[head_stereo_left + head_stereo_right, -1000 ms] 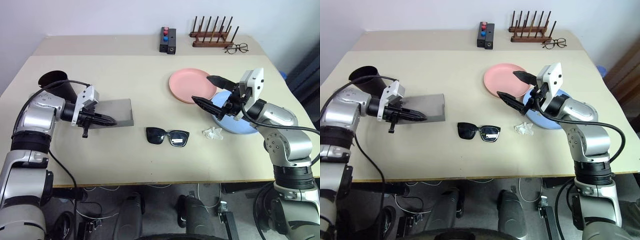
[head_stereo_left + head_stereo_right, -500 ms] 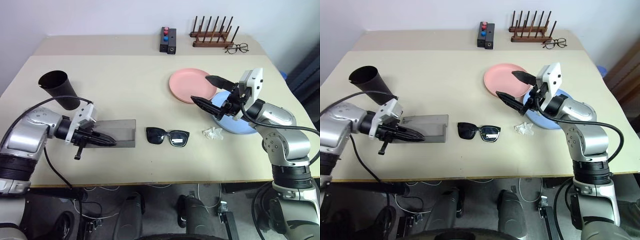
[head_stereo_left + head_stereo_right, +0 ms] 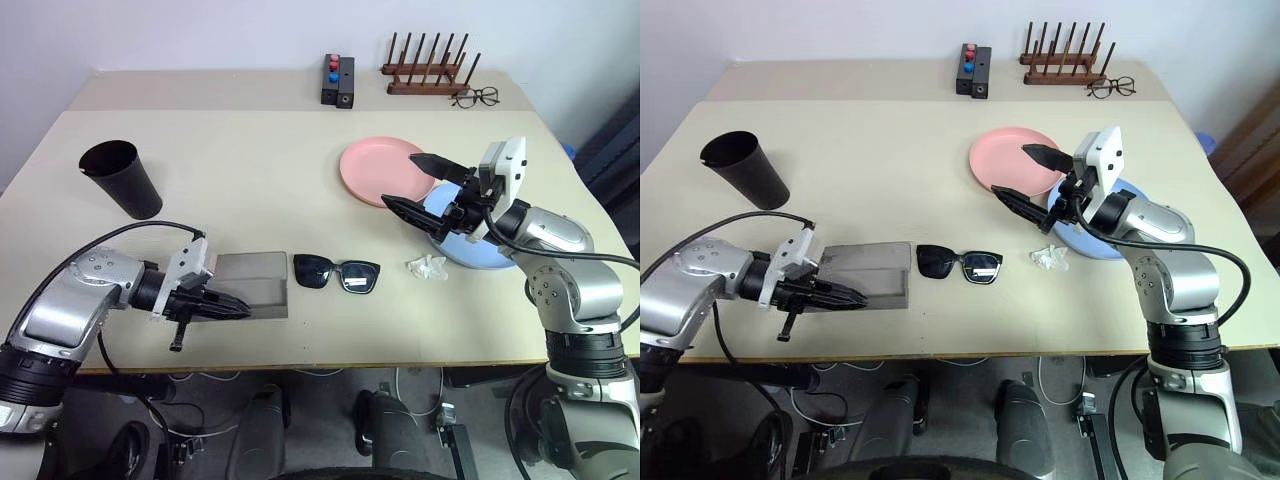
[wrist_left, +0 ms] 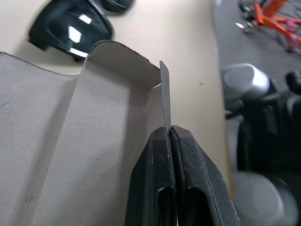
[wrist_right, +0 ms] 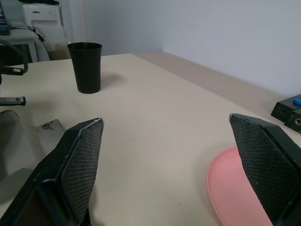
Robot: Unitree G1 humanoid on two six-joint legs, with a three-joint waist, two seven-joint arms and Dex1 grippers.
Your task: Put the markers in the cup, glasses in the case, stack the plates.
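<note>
Left gripper fingers pressed together, clamped on a thin side flap of the grey case; wrist view shows the flap edge pinched between the pads. Case lies flat on the table, just ahead of the fingertips. Sunglasses just past the case's far end, very close to it, contact unclear. Black cup well off from this gripper, upright near the table's left side.

Right gripper jaws wide apart, holding nothing, hovering over the near edge of the pink plate. Blue plate under that arm, mostly hidden by it. Small clear crumpled scrap beside the blue plate, unidentifiable. No marker made out.
</note>
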